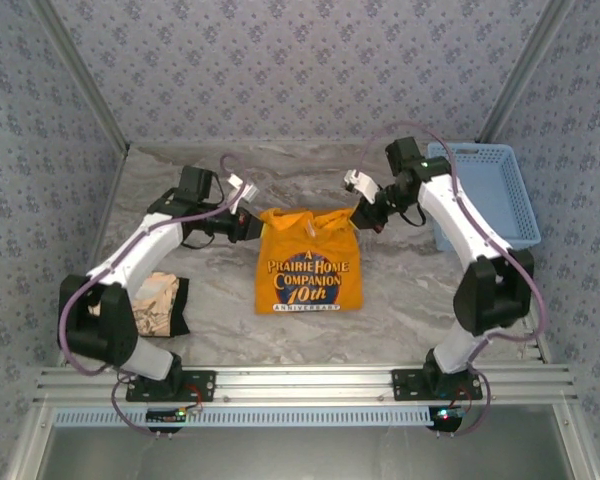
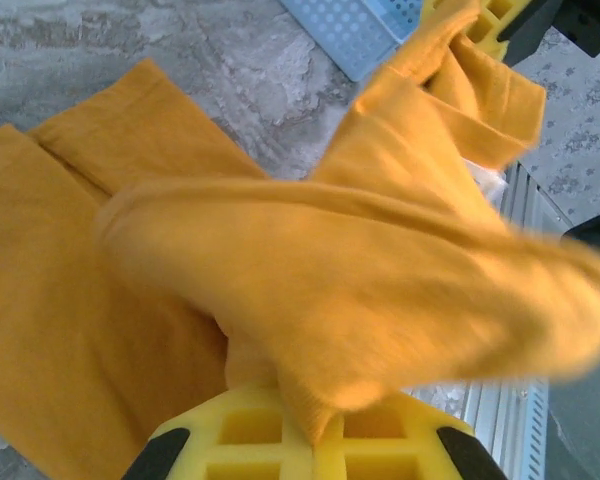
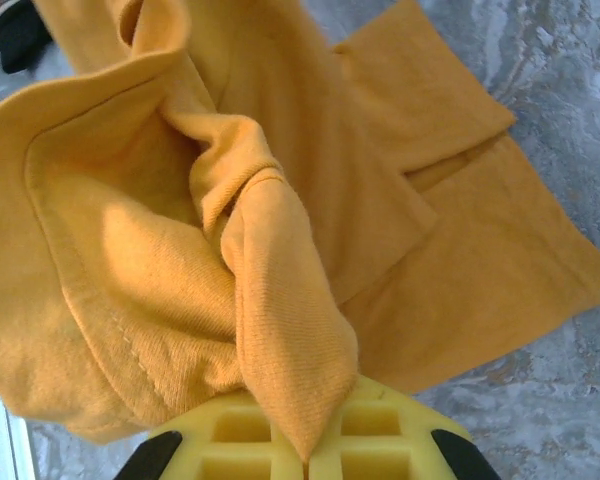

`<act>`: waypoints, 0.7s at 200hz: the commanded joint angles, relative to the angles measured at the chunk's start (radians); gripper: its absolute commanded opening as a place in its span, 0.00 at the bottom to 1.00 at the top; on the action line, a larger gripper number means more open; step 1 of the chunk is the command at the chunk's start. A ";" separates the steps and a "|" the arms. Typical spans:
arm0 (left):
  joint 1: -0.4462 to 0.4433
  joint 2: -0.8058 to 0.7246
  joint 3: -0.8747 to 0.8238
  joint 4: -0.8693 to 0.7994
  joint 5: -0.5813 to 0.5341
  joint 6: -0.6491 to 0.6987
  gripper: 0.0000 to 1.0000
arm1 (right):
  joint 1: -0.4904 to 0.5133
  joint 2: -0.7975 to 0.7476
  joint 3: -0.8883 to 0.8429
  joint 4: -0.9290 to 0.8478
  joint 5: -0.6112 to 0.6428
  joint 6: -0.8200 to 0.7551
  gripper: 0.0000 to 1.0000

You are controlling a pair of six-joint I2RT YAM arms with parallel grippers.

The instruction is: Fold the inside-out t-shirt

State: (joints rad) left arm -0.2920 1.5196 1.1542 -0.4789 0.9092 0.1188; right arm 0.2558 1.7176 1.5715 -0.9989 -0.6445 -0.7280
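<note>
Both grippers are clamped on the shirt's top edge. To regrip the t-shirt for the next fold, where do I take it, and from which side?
Probably the two bottom hem corners of the t-shirt, the left gripper coming from the left side and the right gripper from the right. That lower part lies flat on the table with a straight hem; the top is bunched.

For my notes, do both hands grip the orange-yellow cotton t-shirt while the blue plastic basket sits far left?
Not quite: top external view shows the blue plastic basket far right; left hand and right hand do grip the orange-yellow cotton t-shirt.
</note>
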 commanded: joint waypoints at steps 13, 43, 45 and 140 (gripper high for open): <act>0.041 0.169 0.132 0.045 0.038 -0.059 0.00 | -0.022 0.183 0.152 0.026 -0.025 0.103 0.00; 0.073 0.406 0.283 0.055 -0.014 -0.112 0.07 | -0.033 0.367 0.256 0.117 0.015 0.205 0.00; 0.075 0.422 0.291 0.054 -0.021 -0.119 0.08 | -0.034 0.382 0.261 0.125 0.017 0.209 0.00; 0.114 0.337 0.273 0.066 -0.286 -0.329 0.66 | -0.046 0.287 0.104 0.427 0.321 0.735 0.57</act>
State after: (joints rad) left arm -0.1631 2.0579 1.4708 -0.3927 0.6838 -0.1703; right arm 0.1738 2.2215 1.8347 -0.6754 -0.3923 -0.0837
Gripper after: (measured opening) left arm 0.644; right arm 0.570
